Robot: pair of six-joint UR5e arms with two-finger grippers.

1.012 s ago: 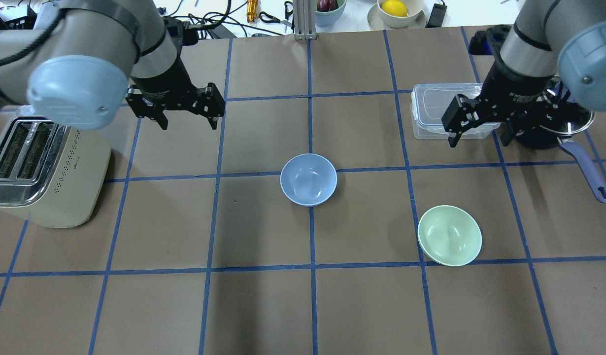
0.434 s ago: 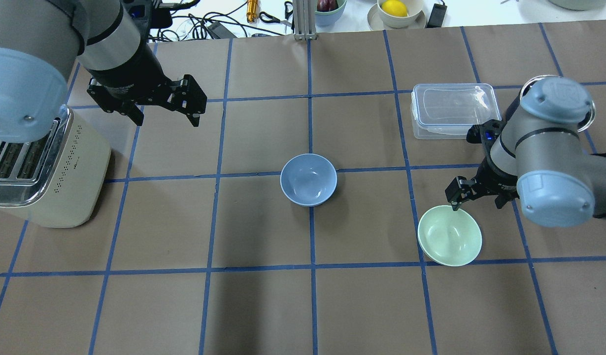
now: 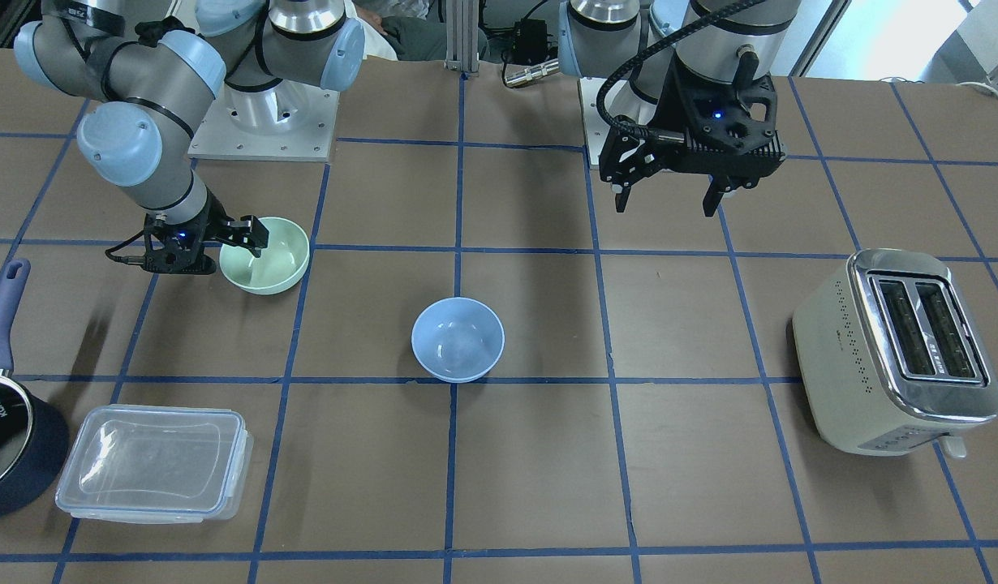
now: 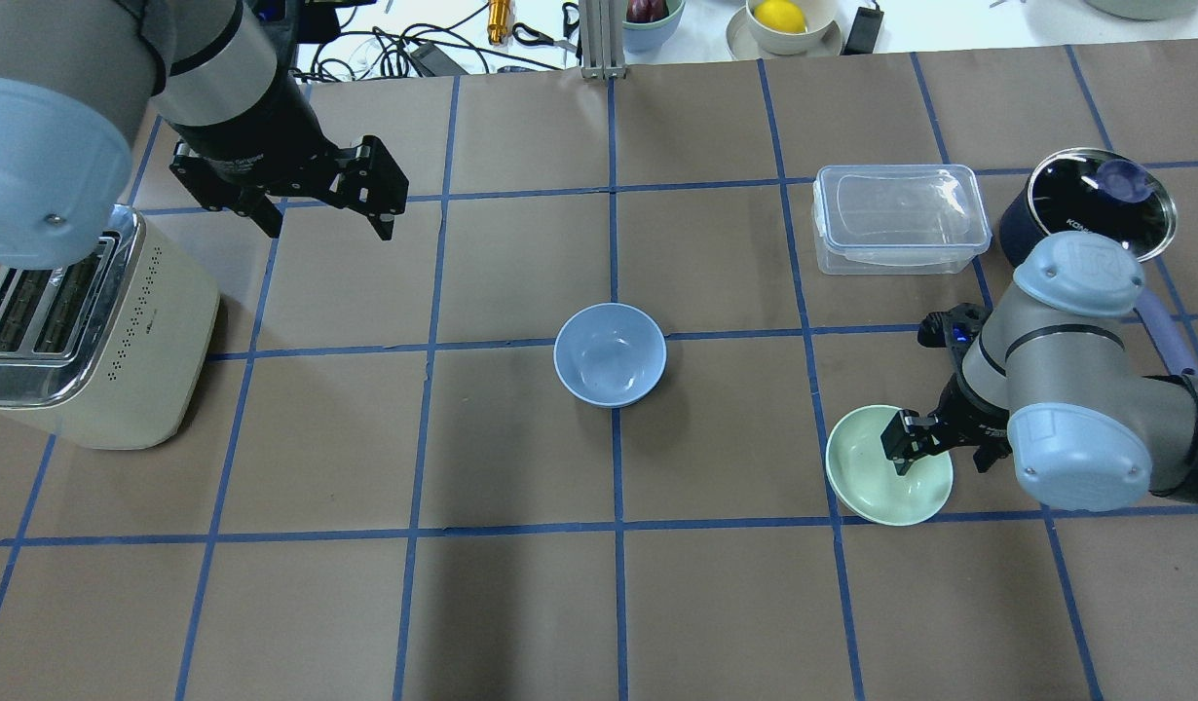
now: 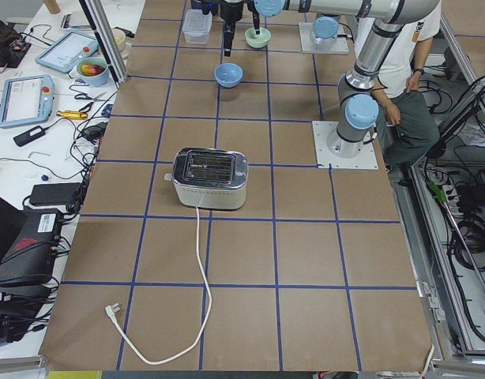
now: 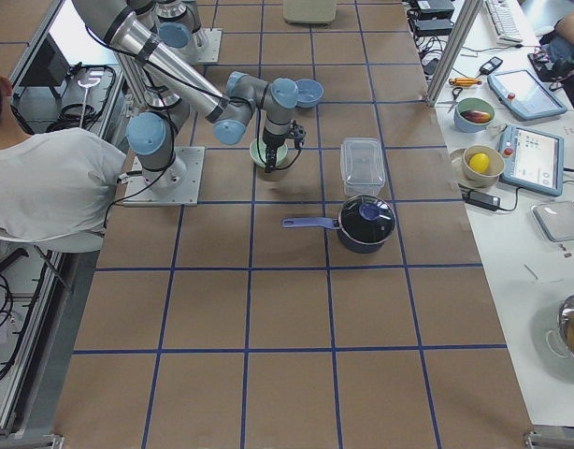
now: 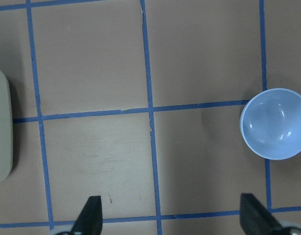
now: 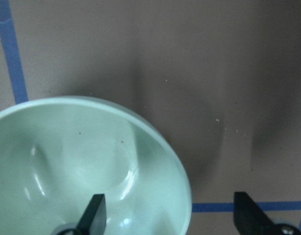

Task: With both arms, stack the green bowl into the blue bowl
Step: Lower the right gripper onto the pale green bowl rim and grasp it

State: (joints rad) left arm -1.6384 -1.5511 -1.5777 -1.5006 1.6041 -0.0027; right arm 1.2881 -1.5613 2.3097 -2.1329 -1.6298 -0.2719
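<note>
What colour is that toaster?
The toaster is cream with a chrome top, clearest in the front-facing view.

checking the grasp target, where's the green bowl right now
Overhead view: the green bowl sits right of the blue bowl, the open right gripper straddling its rim.

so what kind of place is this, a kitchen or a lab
Probably a robotics lab, not a kitchen: the left arm and right arm are bolted to a table taped in a blue grid, with a teach pendant beside it.
</note>
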